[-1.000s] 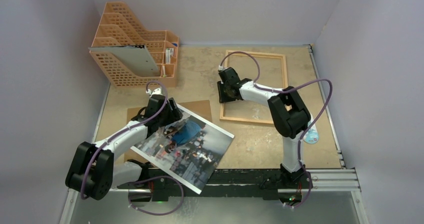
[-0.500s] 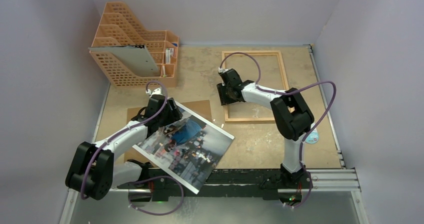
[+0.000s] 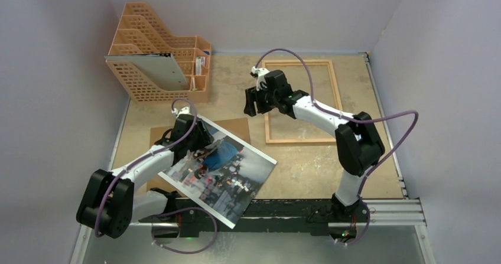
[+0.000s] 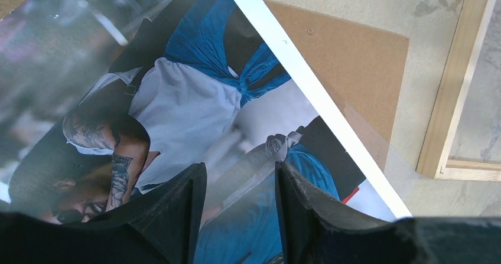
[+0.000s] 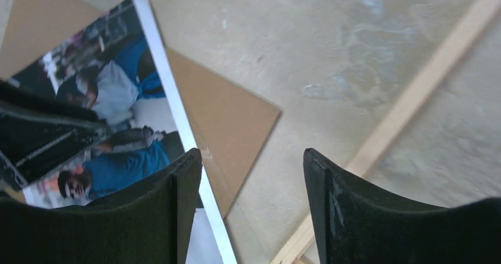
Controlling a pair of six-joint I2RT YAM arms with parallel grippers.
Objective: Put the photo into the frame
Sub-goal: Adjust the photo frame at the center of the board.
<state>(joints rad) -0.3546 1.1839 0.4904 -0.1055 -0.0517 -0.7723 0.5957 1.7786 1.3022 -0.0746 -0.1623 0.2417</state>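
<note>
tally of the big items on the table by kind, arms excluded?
Photo: 1
Wooden frame: 1
Brown backing board: 1
Orange file rack: 1
Total: 4

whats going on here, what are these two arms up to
The left gripper is at the far corner of the photo, fingers apart; whether they touch it is unclear. The photo lies askew, partly over a brown backing board, its near corner past the near edge of the table. The right gripper hovers open between the photo and the wooden frame, holding nothing. The photo is not yet in the frame.
</note>
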